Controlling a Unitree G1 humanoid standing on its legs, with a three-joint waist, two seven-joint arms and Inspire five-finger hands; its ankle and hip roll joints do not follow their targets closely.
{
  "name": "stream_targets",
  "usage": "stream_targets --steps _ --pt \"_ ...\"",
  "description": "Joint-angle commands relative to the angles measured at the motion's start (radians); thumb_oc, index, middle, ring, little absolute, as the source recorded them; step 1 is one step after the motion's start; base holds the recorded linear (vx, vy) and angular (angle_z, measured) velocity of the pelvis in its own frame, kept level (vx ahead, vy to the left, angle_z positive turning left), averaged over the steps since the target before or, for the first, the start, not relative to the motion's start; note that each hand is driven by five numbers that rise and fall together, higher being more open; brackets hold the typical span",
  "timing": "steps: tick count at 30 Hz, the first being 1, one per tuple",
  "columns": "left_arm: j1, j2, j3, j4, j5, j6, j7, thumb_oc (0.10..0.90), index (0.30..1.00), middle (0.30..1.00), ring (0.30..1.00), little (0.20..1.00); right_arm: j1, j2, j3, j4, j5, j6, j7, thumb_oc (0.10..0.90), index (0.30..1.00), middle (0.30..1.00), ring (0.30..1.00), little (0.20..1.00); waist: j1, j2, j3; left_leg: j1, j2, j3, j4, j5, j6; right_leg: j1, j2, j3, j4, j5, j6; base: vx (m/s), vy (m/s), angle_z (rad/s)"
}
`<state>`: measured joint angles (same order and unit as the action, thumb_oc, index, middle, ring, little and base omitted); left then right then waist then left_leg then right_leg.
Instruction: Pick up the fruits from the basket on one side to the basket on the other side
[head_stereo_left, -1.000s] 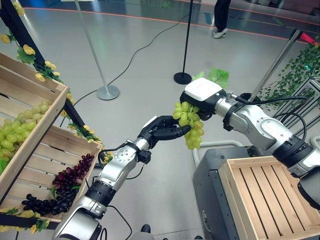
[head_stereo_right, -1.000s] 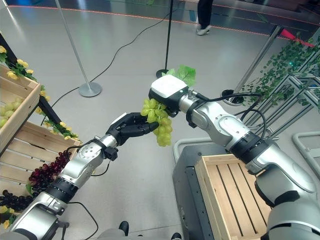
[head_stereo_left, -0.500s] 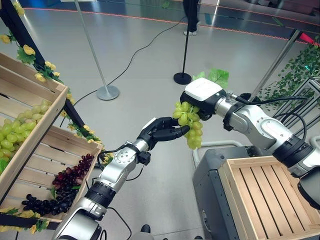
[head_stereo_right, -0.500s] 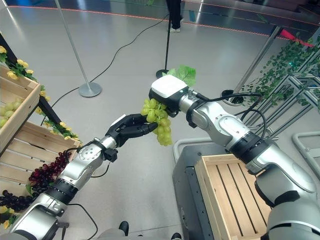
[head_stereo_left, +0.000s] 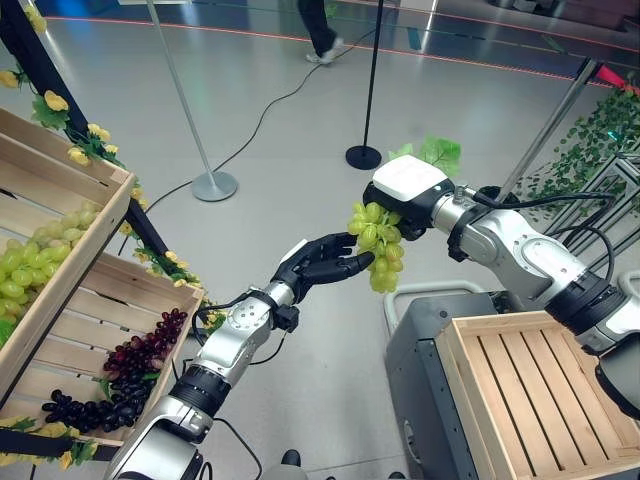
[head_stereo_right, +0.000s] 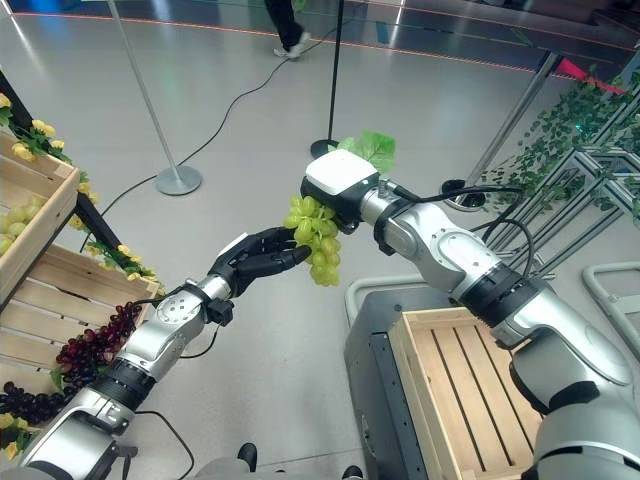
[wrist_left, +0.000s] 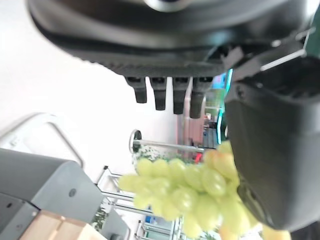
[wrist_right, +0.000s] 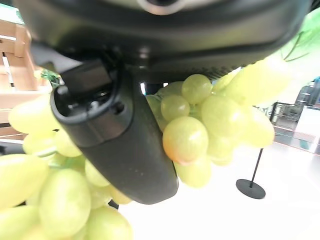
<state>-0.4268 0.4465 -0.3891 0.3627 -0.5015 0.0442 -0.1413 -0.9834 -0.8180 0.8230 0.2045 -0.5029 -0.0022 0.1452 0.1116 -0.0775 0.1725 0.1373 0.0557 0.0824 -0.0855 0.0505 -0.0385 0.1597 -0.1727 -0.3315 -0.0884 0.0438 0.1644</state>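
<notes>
A bunch of green grapes (head_stereo_left: 376, 245) with a green leaf hangs in mid-air, and my right hand (head_stereo_left: 402, 192) is shut on its top. In the right wrist view the thumb (wrist_right: 120, 145) curls over the grapes (wrist_right: 200, 130). My left hand (head_stereo_left: 322, 263) is open just left of the bunch, its straight fingers reaching the bunch's lower side. The left wrist view shows the grapes (wrist_left: 185, 190) past those fingers. An empty wooden crate (head_stereo_left: 530, 390) sits below to the right. Slanted crates on the left hold green grapes (head_stereo_left: 35, 255) and dark grapes (head_stereo_left: 135, 365).
The empty crate rests on a grey cart (head_stereo_left: 415, 360). The left crates (head_stereo_left: 75, 270) lean on a dark stand trimmed with yellow flowers. Two stanchion bases (head_stereo_left: 215, 185) (head_stereo_left: 364, 157) stand on the floor behind. A person's legs (head_stereo_left: 320, 30) are at the far back. Green foliage (head_stereo_left: 590, 150) hangs at the right.
The bunch has shifted slightly with my right hand. My left hand has eased back a little from it. The person in the background has walked to the left.
</notes>
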Motion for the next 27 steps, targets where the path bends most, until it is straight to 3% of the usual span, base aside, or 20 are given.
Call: stream_targets --steps 1,14,27 --pt "-0.074 -0.011 -0.002 0.042 0.018 -0.083 0.005 0.800 0.900 0.900 0.900 0.900 -0.110 -0.053 -0.143 0.037 0.016 0.043 -0.084 0.400 0.300 0.300 0.300 0.300 -0.005 -0.025 -0.113 0.002 0.027 0.026 -0.002 -0.030 -0.023 0.017 -0.003 0.036 0.001 0.009 -0.021 0.00 0.000 0.00" --pt "-0.070 -0.028 -0.004 0.057 0.039 -0.075 -0.013 0.800 0.900 0.900 0.900 0.900 -0.100 -0.032 -0.184 0.022 0.056 0.057 -0.106 0.400 0.300 0.300 0.300 0.300 -0.008 -0.022 -0.111 0.004 0.028 0.028 -0.002 -0.032 -0.023 0.017 -0.002 0.042 0.001 0.008 -0.021 0.00 0.001 -0.02" --pt "-0.093 -0.041 -0.024 0.041 0.016 -0.058 -0.039 0.800 0.900 0.900 0.900 0.900 -0.113 -0.003 -0.153 0.009 0.054 0.043 -0.080 0.400 0.300 0.300 0.300 0.300 -0.005 -0.020 -0.112 0.002 0.028 0.025 -0.002 -0.030 -0.023 0.016 -0.003 0.040 0.001 0.008 -0.021 0.00 0.000 0.00"
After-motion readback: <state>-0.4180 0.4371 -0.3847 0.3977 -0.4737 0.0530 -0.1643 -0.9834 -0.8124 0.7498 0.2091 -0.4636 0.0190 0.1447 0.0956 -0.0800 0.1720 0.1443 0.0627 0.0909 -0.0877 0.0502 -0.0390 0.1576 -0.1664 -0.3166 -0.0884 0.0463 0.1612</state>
